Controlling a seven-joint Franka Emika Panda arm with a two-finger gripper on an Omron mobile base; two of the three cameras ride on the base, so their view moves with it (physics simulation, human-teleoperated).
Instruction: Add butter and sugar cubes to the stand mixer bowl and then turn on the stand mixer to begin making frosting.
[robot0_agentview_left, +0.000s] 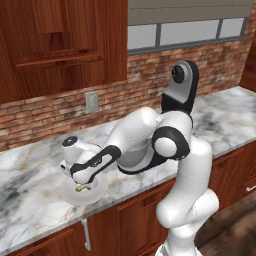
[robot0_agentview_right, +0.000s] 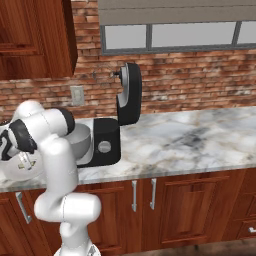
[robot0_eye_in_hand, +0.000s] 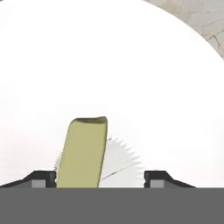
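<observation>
We have the gripper down over the white plate near the surface's front edge, its jaws set apart either side of the butter with gaps showing, so nothing is clamped yet. The butter lies on the plate, a small, light stick, probably soft and greasy. We judge a gentle pinch across its long sides, mid-length, safest; a hard squeeze could dent it.
</observation>
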